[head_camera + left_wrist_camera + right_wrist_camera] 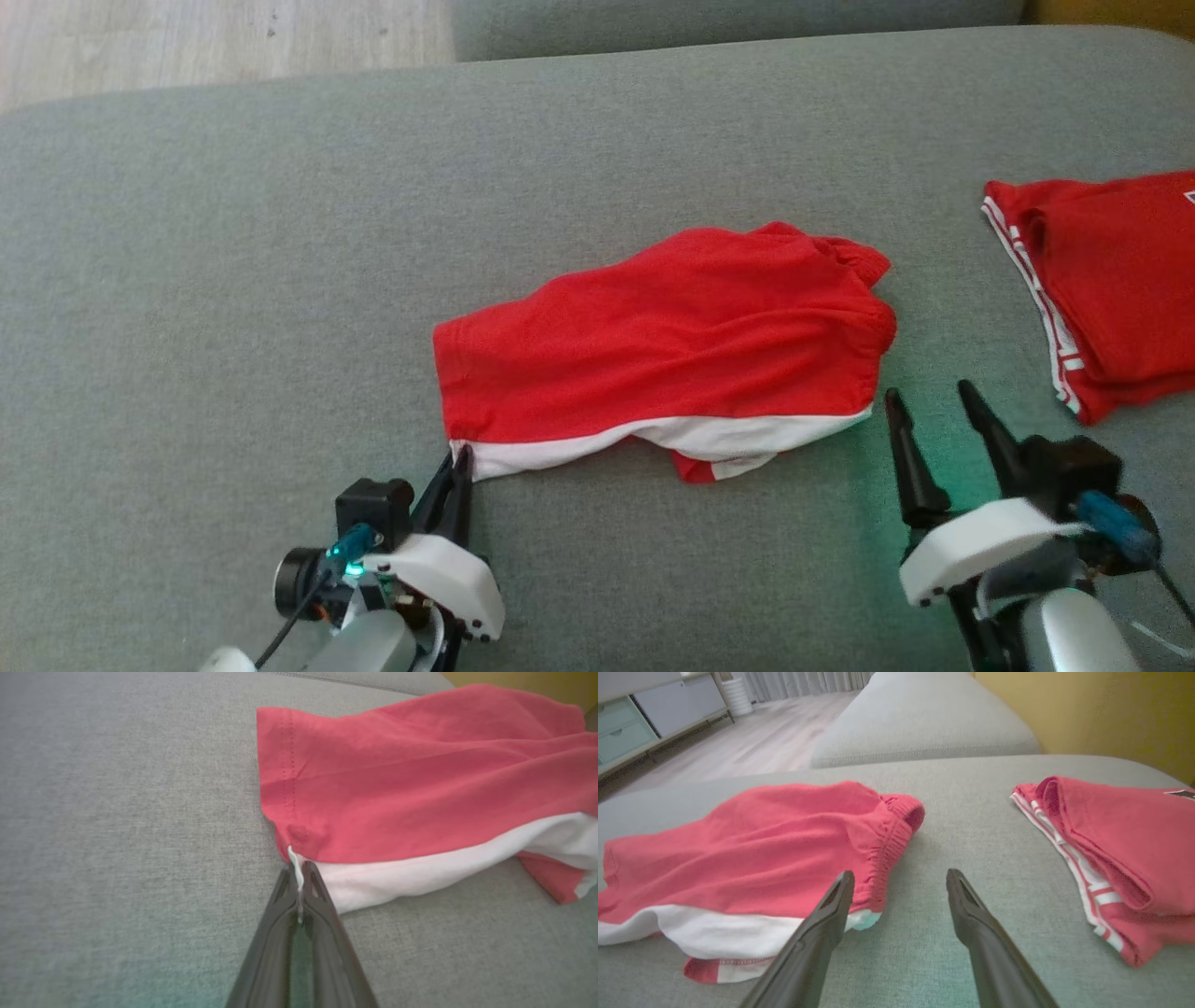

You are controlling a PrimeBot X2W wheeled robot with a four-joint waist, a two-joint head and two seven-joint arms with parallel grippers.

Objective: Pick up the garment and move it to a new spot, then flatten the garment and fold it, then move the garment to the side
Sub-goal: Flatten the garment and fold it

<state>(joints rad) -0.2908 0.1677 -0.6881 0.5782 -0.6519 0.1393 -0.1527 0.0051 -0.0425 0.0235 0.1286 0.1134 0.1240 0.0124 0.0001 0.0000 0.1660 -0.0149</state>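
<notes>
Nearest the robot, at about 7 o'clock in the head view, the left gripper [462, 459] is lying low on the grey sofa cushion [215, 280]. Its two dark fingers are pressing together and pinching the near left corner of the red shorts [672, 322]. In the left wrist view a thin white edge of cloth is sitting between the fingertips [312, 877], where the white band [420, 872] is meeting the stitched red hem.

At about 5 o'clock the right gripper [930, 390] is holding its fingers spread apart and gripping nothing. Its tips are pointing toward 12 o'clock, just beside the shorts' right end; whether they are touching the cushion I cannot tell.

The shorts are lying rumpled at the middle of the cushion, stretching from 9 o'clock toward 3 o'clock. The white band is running along their near edge, and the gathered waistband is bunching at the far right end.

At 3 o'clock, well apart from the shorts, a folded red garment [1111, 280] with white stripes is lying on the same cushion, running off the right edge.

Farther off at 12 o'clock a second cushion [728, 23] is adjoining the first, with pale wooden floor [187, 37] showing at 11 o'clock. In the right wrist view a cabinet [640, 714] is standing at 10 o'clock and a yellow wall [1087, 709] is rising at 1 o'clock.
</notes>
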